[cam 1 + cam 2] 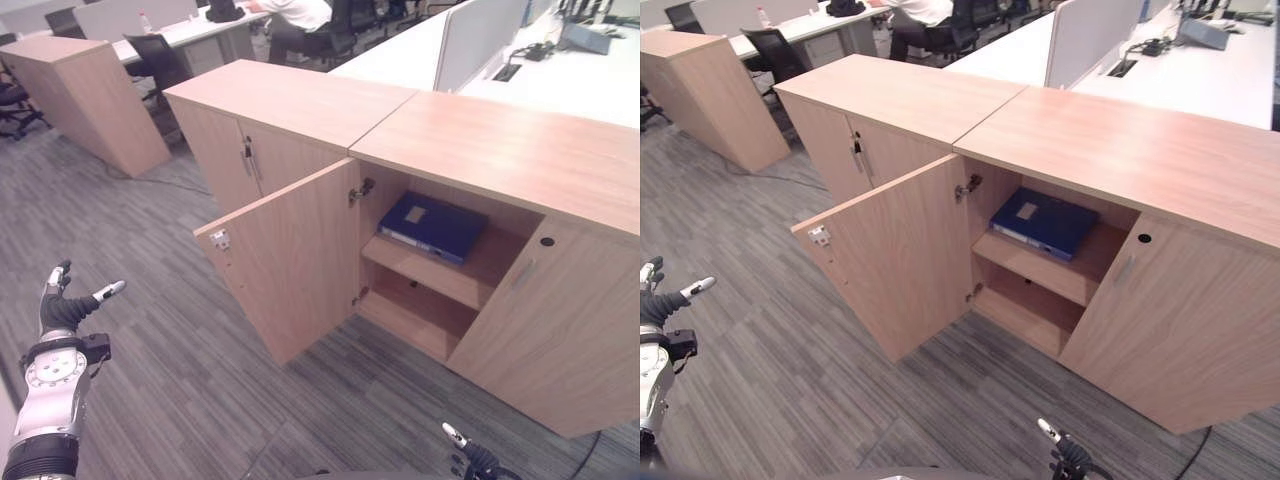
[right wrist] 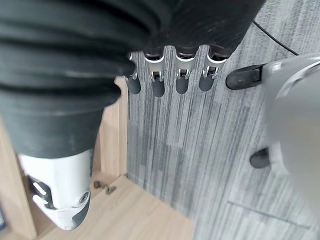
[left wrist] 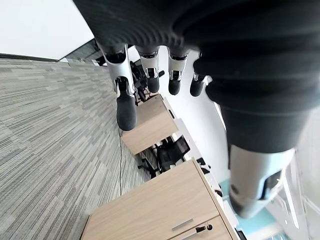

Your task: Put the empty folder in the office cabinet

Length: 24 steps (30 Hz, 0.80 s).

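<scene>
Open-plan office, grey striped carpet [image 1: 170, 390] underfoot, white desks running across the top of the frame and a person seated at one in the upper centre. Front and centre stands the office cabinet [image 1: 500, 150], a low wood unit with its left door [image 1: 290, 260] swung wide toward the lower left, hinges showing, while its right door [image 1: 560, 320] is closed. And there is the folder [image 1: 432, 226], dark blue, lying flat on the upper shelf [image 1: 425, 272] inside the open compartment, spine facing out, a pale label on its cover. Flat on the shelf it sits stable and clear of the door's swing, so the placing looks done; the lower shelf beneath it holds nothing.

Left robot hand [image 1: 62, 305] hangs at the lower left of the frame, well apart from the cabinet, fingers spread and thumb out, gripping nothing; its wrist view shows straight fingers over carpet. Right robot hand [image 1: 470, 455] peeks in at the bottom edge, right of centre, and its wrist view [image 2: 170, 75] shows loose straight fingers, empty too. Both arms are drawn back, I'd judge, to stay clear of the open door. What remains, if anything, is shutting that door.
</scene>
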### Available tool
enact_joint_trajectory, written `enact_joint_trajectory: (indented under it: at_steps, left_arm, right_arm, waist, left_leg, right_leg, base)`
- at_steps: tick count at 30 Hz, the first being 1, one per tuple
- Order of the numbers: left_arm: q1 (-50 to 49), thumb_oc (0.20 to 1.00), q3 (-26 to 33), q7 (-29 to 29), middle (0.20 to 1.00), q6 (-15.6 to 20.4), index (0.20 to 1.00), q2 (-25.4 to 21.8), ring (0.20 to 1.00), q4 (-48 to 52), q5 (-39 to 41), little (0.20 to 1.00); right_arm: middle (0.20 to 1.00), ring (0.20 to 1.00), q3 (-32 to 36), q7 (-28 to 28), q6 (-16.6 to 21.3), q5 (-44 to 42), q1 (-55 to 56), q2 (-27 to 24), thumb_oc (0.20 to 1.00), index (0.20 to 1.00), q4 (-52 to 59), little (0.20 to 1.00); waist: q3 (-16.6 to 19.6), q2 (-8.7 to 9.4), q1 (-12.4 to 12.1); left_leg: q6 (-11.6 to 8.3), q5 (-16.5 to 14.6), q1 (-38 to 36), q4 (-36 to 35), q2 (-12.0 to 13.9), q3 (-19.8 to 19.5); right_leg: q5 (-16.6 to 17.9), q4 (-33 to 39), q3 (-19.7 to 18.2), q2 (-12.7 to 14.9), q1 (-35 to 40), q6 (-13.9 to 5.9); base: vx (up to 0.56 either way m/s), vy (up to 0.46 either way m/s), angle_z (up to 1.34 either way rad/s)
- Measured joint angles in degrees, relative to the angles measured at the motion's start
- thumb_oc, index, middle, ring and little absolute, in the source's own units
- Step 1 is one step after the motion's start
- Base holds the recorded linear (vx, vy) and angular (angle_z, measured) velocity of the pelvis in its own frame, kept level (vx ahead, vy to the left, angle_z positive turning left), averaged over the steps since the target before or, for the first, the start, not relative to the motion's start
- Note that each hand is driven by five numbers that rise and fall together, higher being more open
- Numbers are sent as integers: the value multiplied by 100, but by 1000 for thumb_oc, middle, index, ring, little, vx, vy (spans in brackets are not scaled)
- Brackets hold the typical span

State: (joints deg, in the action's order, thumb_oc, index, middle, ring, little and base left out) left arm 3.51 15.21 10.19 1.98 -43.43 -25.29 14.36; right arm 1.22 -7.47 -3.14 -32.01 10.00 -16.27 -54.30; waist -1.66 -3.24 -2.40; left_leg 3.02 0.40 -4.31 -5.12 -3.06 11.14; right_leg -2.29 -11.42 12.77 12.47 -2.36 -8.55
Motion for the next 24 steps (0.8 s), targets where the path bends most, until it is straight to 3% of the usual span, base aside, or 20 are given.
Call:
enact_joint_trajectory:
  at_steps: [1, 2, 3, 5, 8, 9, 12, 14, 15, 16, 18, 20, 21, 22, 24]
  left_arm:
    - [135, 1000, -11, -17, 1000, -19, 1000, -51, 1000, 2, 0, 1000]
    - [342, 1000, -128, -20, 1000, -4, 1000, -111, 1000, 12, -2, 1000]
    - [393, 1000, -427, -70, 1000, -4, 1000, -210, 1000, 15, -2, 1000]
    - [343, 1000, -543, -126, 1000, -8, 1000, -202, 1000, -92, -3, 1000]
    - [366, 1000, -667, -189, 1000, -25, 1000, -190, 1000, -363, -2, 1000]
    - [361, 1000, -701, -227, 1000, -61, 1000, -170, 1000, -616, 0, 1000]
    - [321, 1000, -699, -235, 1000, -141, 1000, -141, 1000, -639, 14, 1000]
    - [316, 1000, -695, -232, 1000, -131, 1000, -110, 1000, -637, 36, 1000]
    - [317, 1000, -688, -213, 1000, -105, 1000, -22, 1000, -647, 51, 1000]
    - [303, 1000, -769, -240, 1000, -117, 1000, 37, 1000, -609, 87, 1000]
    - [376, 1000, -875, -245, 1000, -141, 1000, 27, 1000, -615, 111, 1000]
    - [398, 1000, -928, -268, 1000, -162, 1000, 12, 1000, -690, 124, 1000]
    - [403, 1000, -937, -274, 1000, -151, 1000, -23, 1000, -746, 158, 1000]
    - [403, 1000, -890, -270, 1000, -151, 1000, -40, 1000, -778, 218, 1000]
    - [404, 1000, -892, -278, 1000, -155, 1000, -15, 1000, -777, 223, 1000]
  right_arm:
    - [1000, 1000, 122, 4, -6, 0, -87, -1, 1000, 1000, -83, 1000]
    - [1000, 1000, 272, 57, -27, -4, -219, -81, 1000, 1000, -292, 1000]
    - [1000, 1000, 202, 61, -117, -1, -250, -107, 1000, 1000, -412, 1000]
    - [1000, 1000, -108, 10, -127, -2, -298, -62, 1000, 1000, -432, 1000]
    - [1000, 1000, -119, -44, -126, -7, -342, -50, 1000, 1000, -440, 1000]
    - [1000, 1000, -101, -4, -118, -9, -345, -72, 1000, 1000, -529, 1000]
    - [1000, 1000, -109, 0, -113, -24, -447, -64, 1000, 1000, -908, 1000]
    - [1000, 1000, -107, 1, -105, -59, -465, -74, 1000, 1000, -943, 1000]
    - [1000, 1000, -105, 2, -89, -60, -479, -76, 1000, 1000, -953, 1000]
    - [1000, 1000, -125, -7, -85, -62, -449, -46, 1000, 1000, -925, 1000]
    - [1000, 1000, -142, 28, -62, -67, -585, -46, 1000, 1000, -993, 1000]
    - [1000, 1000, -136, 48, -41, -71, -617, -144, 1000, 1000, -1028, 1000]
    - [1000, 1000, -138, 74, -32, -66, -622, -181, 1000, 1000, -996, 1000]
    - [1000, 1000, -122, 96, 27, -66, -637, -242, 1000, 1000, -943, 1000]
    - [1000, 1000, -113, 122, 28, -66, -680, -297, 1000, 1000, -941, 1000]
  waist:
    - [-87, -64, 17]
    - [-271, -107, 53]
    - [-275, -96, 70]
    - [-269, -63, 197]
    - [-278, 36, 301]
    - [-273, 115, 327]
    - [-276, 207, 217]
    - [-230, 269, 192]
    - [-239, 259, 190]
    - [-195, 351, 170]
    - [-353, 746, 3]
    - [-406, 844, -7]
    - [-405, 859, -14]
    - [-424, 817, -34]
    - [-528, 634, 18]
  left_leg:
    - [120, -32, -15, 25, 22, 60]
    - [180, -46, -80, 40, 29, 144]
    - [180, -130, -139, 37, -48, 223]
    - [133, -146, -193, 35, -80, 247]
    - [120, -102, -28, 99, -64, 251]
    - [127, -90, -4, 102, -94, 227]
    - [124, -92, -98, 86, -100, 166]
    - [72, -122, -156, 116, -59, 117]
    - [26, -153, -138, 202, -20, 56]
    - [-189, -300, 29, 474, 13, 67]
    - [-319, -385, 632, 1683, 74, 99]
    - [-421, -450, 1235, 2656, 228, 102]
    - [-438, -438, 1295, 2428, 330, 49]
    - [-562, -356, 1232, 1604, 527, -328]
    - [-747, -180, 1160, 1076, 821, -591]
  right_leg:
    - [4, -681, 85, 112, -342, -12]
    - [32, -1591, 443, 411, -716, -5]
    - [-74, -2061, 842, 696, -900, 146]
    - [-322, -1730, 802, 491, -1006, 120]
    - [-476, -1076, 681, -75, -1031, 201]
    - [-466, -567, 678, -410, -809, 219]
    - [-292, 191, 686, -656, -283, 367]
    - [-63, 378, 729, -786, -83, 437]
    - [-155, 217, 741, -817, -75, 568]
    - [-255, 169, 685, -827, -143, 657]
    - [-364, 111, 670, -741, -221, 1035]
    - [-161, 424, 662, -761, -38, 1309]
    - [-106, 639, 628, -837, 44, 1226]
    - [-18, 809, 509, -969, 85, 1135]
    - [24, 884, 480, -1093, 180, 1072]
  base:
    - [108, 167, -23]
    - [47, 32, -24]
    - [-18, -27, -35]
    - [-28, -92, -20]
    - [61, -119, 6]
    - [95, -128, 18]
    - [90, -150, 13]
    - [40, -229, 10]
    - [-86, -198, 27]
    - [-57, -233, 15]
    - [-98, -84, 2]
    - [-9, 57, -5]
    - [64, 70, -27]
    - [69, 81, -37]
    - [57, 69, -27]
